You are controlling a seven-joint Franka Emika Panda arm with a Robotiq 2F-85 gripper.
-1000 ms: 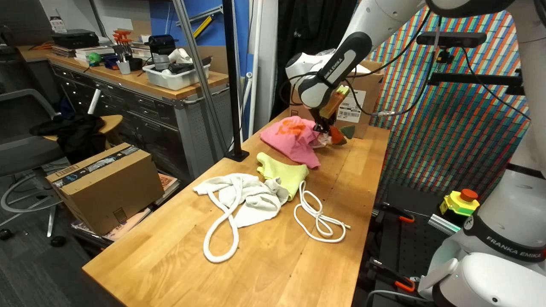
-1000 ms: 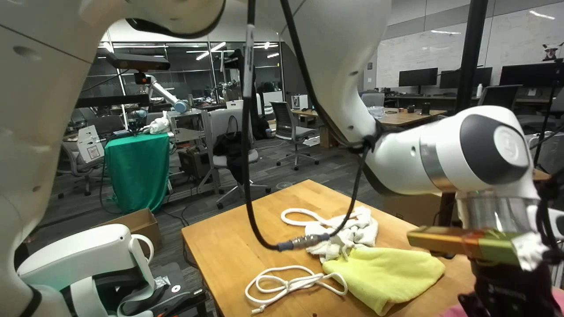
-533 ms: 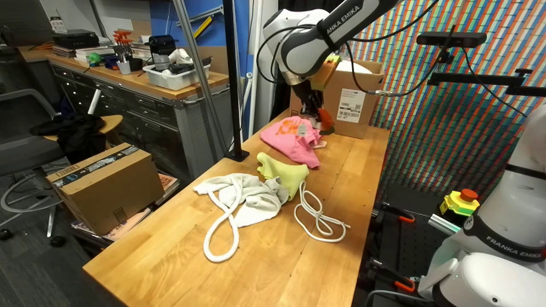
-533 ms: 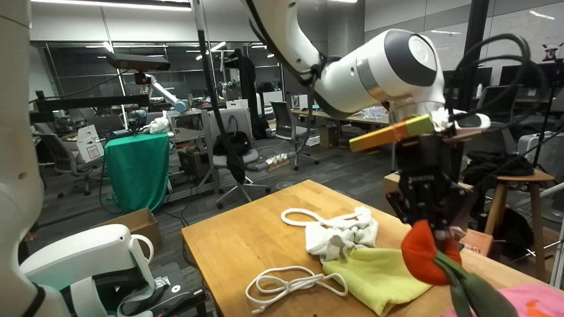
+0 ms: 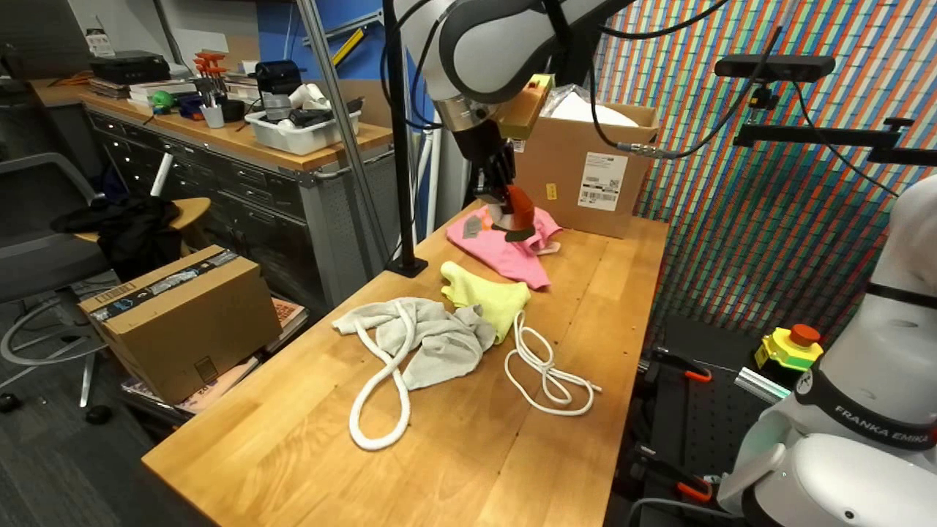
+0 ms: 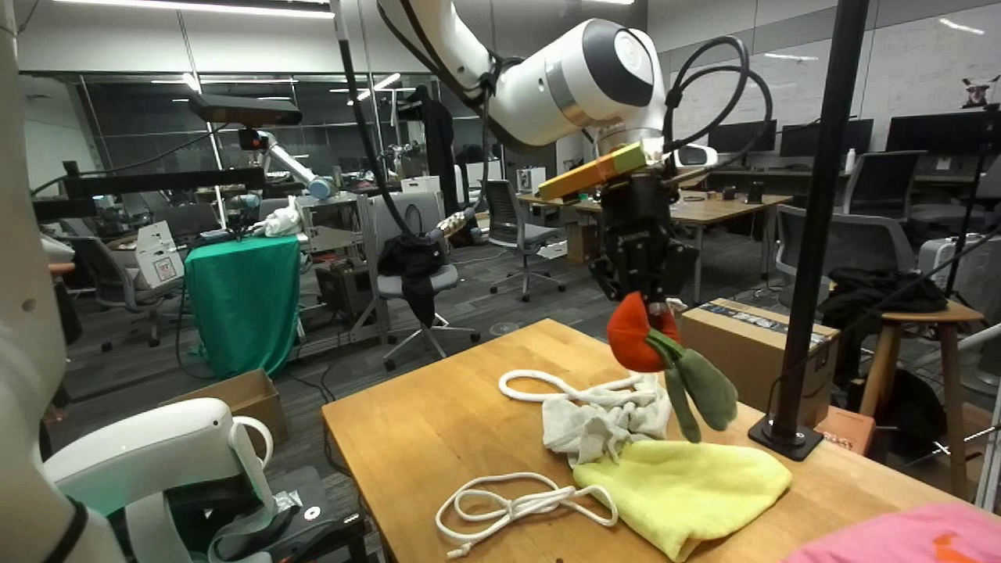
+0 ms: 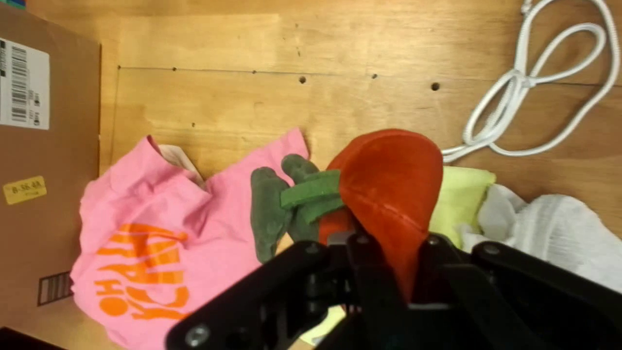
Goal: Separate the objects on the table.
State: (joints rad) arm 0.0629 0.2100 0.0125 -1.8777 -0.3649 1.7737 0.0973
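Observation:
My gripper (image 6: 655, 301) is shut on the orange-and-green plush (image 6: 635, 335), whose red-orange body bulges between the fingers in the wrist view while its green leaves dangle. Plush and gripper hang in the air above the table (image 5: 468, 468). Below lies the crumpled pink cloth (image 5: 501, 260) with orange lettering; a small pink-beige cloth (image 7: 181, 161) pokes out at its edge. The pale yellow cloth (image 6: 688, 496) touches the white rag (image 5: 454, 351). A thick white rope loop (image 5: 405, 410) rests partly on that rag. Another, thinner white rope loop (image 5: 547, 369) is knotted near the yellow cloth.
A tall cardboard box (image 5: 556, 176) stands at the table's far end, close to the pink cloth. One table edge carries a black post (image 6: 817, 195) on a base plate. Beyond that edge, a second cardboard box (image 5: 190, 322) sits low.
The gripper has lifted the plush off the pink cloth's side and carried it up and across, leftward in both exterior views. The cloths and ropes on the table stay put.

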